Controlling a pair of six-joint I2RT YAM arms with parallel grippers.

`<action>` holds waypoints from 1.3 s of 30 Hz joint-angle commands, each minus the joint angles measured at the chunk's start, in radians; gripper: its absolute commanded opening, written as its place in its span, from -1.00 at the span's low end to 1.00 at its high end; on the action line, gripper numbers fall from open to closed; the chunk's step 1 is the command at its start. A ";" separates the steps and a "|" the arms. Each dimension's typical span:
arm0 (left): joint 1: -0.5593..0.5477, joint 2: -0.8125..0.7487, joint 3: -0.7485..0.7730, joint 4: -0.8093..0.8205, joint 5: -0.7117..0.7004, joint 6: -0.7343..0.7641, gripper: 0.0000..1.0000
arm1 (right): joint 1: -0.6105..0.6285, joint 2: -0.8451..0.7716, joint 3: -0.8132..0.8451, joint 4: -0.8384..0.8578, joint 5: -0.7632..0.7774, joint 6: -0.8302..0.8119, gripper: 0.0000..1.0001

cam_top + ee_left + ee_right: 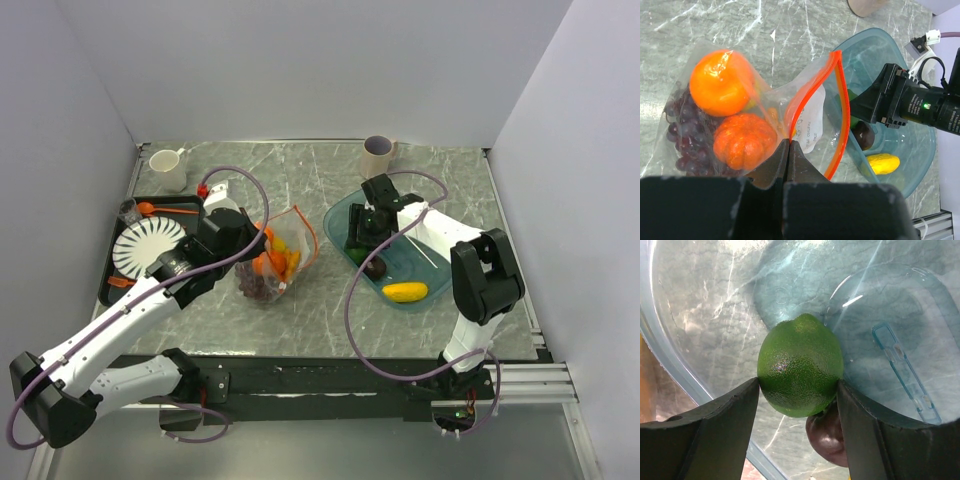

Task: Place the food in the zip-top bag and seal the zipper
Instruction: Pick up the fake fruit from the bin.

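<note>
The bag [283,252] lies on the marble table [300,315] just left of the teal bowl [420,262], with its mouth gaping open toward the bowl. The left claw [788,143] is pinched fully closed on the near edge of that mouth, right at the orange-red zipper strip [842,115], holding the lip up. Already inside the bag are an orange [720,82], a small ribbed orange piece (pumpkin-shaped, from where I stand) [745,141] and a bunch of purple grapes [685,135], all pressed against the clear plastic.

Over in the bowl, the right claw [799,390] is reaching down with its two fingers [725,412] set either side of a green fruit [800,360]. Both fingers lie against its flanks, but the claw is still part open and not yet gripping it. A dark plum [826,436] sits just beneath the green fruit, touching it. A long yellow fruit [405,291] lies at the bowl's near end, apart from the claw.
</note>
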 commanded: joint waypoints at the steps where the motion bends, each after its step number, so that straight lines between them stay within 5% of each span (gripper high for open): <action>1: 0.004 -0.011 0.004 0.033 0.006 0.016 -0.99 | 0.001 0.000 -0.016 0.035 0.024 0.015 0.38; 15: 0.004 -0.023 0.007 0.009 -0.011 0.010 -0.98 | 0.001 0.028 -0.028 0.054 0.015 0.014 0.49; 23: 0.005 -0.008 0.007 0.013 -0.003 0.010 -0.99 | 0.001 -0.005 -0.039 0.062 0.018 0.009 -0.01; 39: 0.004 0.009 0.007 0.029 0.008 0.017 -0.99 | 0.001 -0.169 -0.071 0.073 0.044 0.011 -0.08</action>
